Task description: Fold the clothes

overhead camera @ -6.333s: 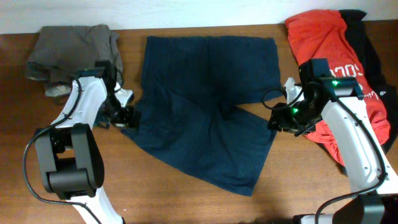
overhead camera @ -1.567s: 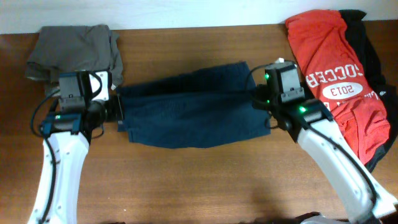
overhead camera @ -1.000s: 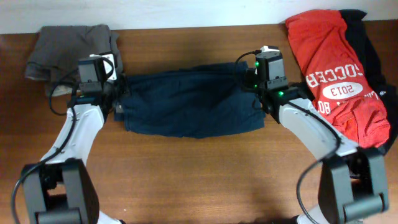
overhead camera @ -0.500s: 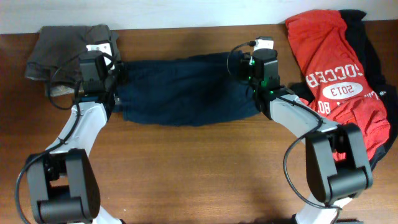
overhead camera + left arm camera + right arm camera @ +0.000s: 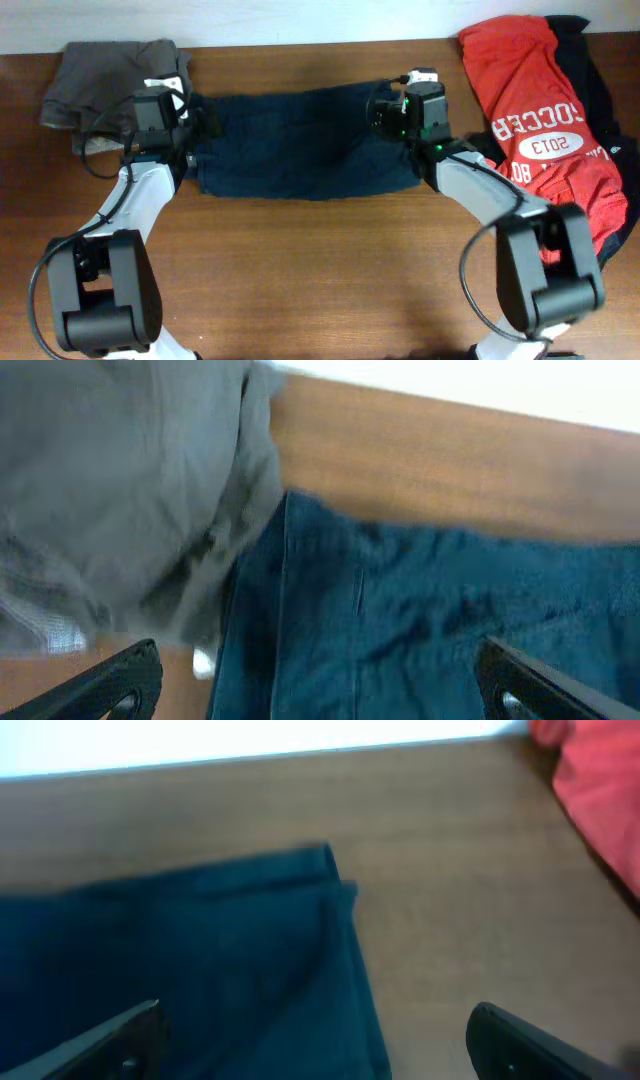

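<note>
Quick count: 4 garments, 2 arms, 1 table (image 5: 320,280). The shorts (image 5: 300,150) are navy, just 1 pair, folded into a wide flat band at the back-middle of the table w/ an arm at each end. There's 1 grey garment (image 5: 105,75) bunched at back left, and in the left wrist cam it sits right against the shorts' left end. 1 red jersey (image 5: 530,110) is at back right, a short way from the shorts, w/ 1 black garment (image 5: 592,75) poking out along its far side. Left gripper (image 5: 320,685) has its jaws spread wide w/ nothing in them, over the shorts' left end. Right gripper (image 5: 320,1035) is the same, wide apart and holding nothing, over the right corner. Hard bits: both wrist cams are blurry and only show the fingertips at the bottom corners. From overhead the wrists cover both ends of the shorts, the black garment is mostly under the jersey, and the black one is cut off at the right edge
</note>
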You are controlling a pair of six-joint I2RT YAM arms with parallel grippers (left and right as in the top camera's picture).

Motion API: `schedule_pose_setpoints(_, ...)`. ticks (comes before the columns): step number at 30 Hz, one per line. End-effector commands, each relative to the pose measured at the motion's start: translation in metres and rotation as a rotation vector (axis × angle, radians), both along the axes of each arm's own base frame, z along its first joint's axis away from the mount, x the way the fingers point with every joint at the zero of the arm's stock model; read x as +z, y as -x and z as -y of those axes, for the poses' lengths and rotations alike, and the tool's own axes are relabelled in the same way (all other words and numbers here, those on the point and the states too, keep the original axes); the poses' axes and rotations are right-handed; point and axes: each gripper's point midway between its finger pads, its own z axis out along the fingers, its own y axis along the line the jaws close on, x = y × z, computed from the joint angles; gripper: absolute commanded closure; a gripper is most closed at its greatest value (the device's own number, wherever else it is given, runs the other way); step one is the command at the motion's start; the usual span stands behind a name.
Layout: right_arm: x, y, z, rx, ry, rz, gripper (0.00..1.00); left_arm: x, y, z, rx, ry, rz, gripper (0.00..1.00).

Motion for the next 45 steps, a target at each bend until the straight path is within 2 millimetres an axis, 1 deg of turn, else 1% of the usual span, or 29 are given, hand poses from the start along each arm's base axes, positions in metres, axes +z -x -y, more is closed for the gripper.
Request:
schedule_pose_setpoints(1,0.047,0.006,0.002,0.030,-0.028,0.022,0.01,0.013,0.010,-0.001,0.002,-0.003,-0.015,0.01)
schedule_pose_setpoints(2,0.044,0.013,0.002,0.055,-0.030,-0.020,0.01,0.010,0.015,0.000,-0.006,-0.006,-0.037,0.01)
schedule_pose_setpoints(3,0.039,0.020,-0.001,0.113,-0.033,-0.071,0.01,0.009,0.019,0.006,-0.062,-0.016,-0.054,0.01)
schedule_pose_setpoints(4,0.036,0.026,-0.005,0.159,-0.040,-0.104,0.01,0.007,0.022,0.016,-0.147,-0.029,-0.066,0.01)
schedule_pose_setpoints(5,0.030,0.036,-0.009,0.223,-0.061,-0.163,0.01,0.005,0.030,0.032,-0.283,-0.039,-0.079,0.01)
schedule_pose_setpoints(7,0.023,0.050,-0.008,0.267,-0.094,-0.240,0.01,0.002,0.040,0.047,-0.405,-0.029,-0.099,0.01)
schedule_pose_setpoints(8,0.017,0.061,-0.001,0.263,-0.124,-0.301,0.01,-0.002,0.047,0.052,-0.435,-0.016,-0.123,0.01)
schedule_pose_setpoints(9,0.014,0.066,0.003,0.260,-0.140,-0.328,0.01,-0.004,0.050,0.052,-0.434,-0.013,-0.137,0.01)
schedule_pose_setpoints(10,0.012,0.070,0.008,0.257,-0.159,-0.352,0.01,-0.006,0.052,0.052,-0.435,-0.009,-0.151,0.01)
schedule_pose_setpoints(13,0.004,0.079,0.015,0.291,-0.190,-0.396,0.01,-0.012,0.060,0.052,-0.433,-0.001,-0.193,0.01)
schedule_pose_setpoints(17,-0.008,0.080,0.021,0.300,-0.182,-0.423,0.00,-0.018,0.065,0.046,-0.408,-0.019,-0.229,0.00)
schedule_pose_setpoints(22,-0.028,0.081,0.020,0.307,-0.184,-0.470,0.09,-0.020,0.068,0.044,-0.400,-0.024,-0.246,0.01)
schedule_pose_setpoints(24,-0.039,0.081,0.020,0.304,-0.187,-0.493,0.16,-0.021,0.069,0.044,-0.396,-0.018,-0.252,0.01)
schedule_pose_setpoints(26,-0.049,0.082,0.021,0.301,-0.191,-0.517,0.20,-0.021,0.069,0.044,-0.396,-0.017,-0.255,0.01)
schedule_pose_setpoints(31,-0.066,0.081,0.021,0.295,-0.197,-0.546,0.21,-0.023,0.072,0.044,-0.396,-0.015,-0.265,0.01)
schedule_pose_setpoints(37,-0.076,0.074,0.022,0.272,-0.209,-0.545,0.23,-0.024,0.073,0.044,-0.396,-0.013,-0.274,0.01)
schedule_pose_setpoints(39,-0.082,0.074,0.021,0.261,-0.218,-0.557,0.24,-0.024,0.074,0.044,-0.396,-0.012,-0.278,0.01)
schedule_pose_setpoints(42,-0.096,0.076,0.021,0.245,-0.233,-0.590,0.29,-0.026,0.076,0.044,-0.396,-0.009,-0.287,0.01)
schedule_pose_setpoints(44,-0.105,0.078,0.021,0.240,-0.241,-0.610,0.36,-0.026,0.077,0.045,-0.396,-0.008,-0.291,0.01)
schedule_pose_setpoints(45,-0.108,0.078,0.021,0.232,-0.246,-0.618,0.42,-0.026,0.077,0.045,-0.396,-0.008,-0.291,0.01)
